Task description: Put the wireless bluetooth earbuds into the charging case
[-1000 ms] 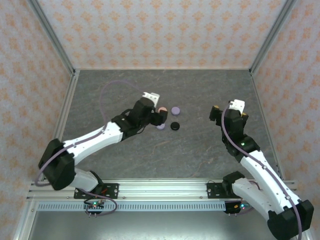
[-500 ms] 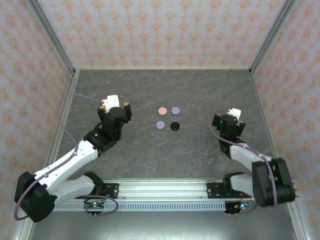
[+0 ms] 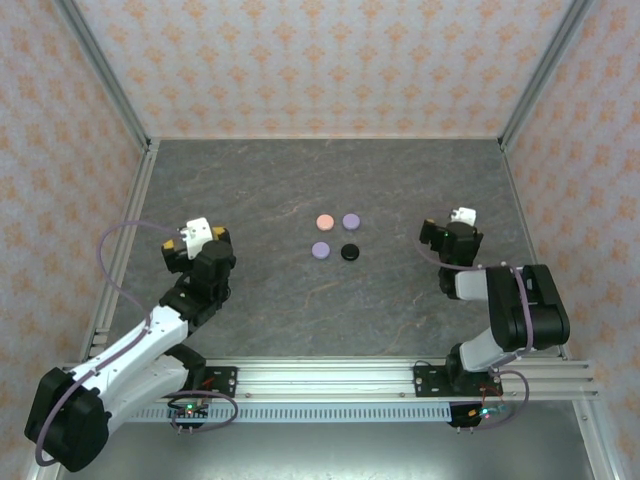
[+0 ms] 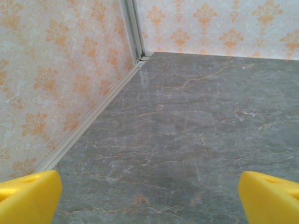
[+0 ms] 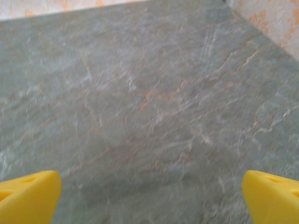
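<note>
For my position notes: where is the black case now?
In the top view, the black case lies near the table centre, right of the near lilac case and in front of the far lilac case.

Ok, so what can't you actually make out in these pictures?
1. Top view: whether earbuds sit inside the pink case, far lilac case, near lilac case or black case; all too small to tell.
2. Left wrist view: left fingers cut off by the bottom corners.
3. Right wrist view: right fingers cut off likewise; table blurred.
</note>
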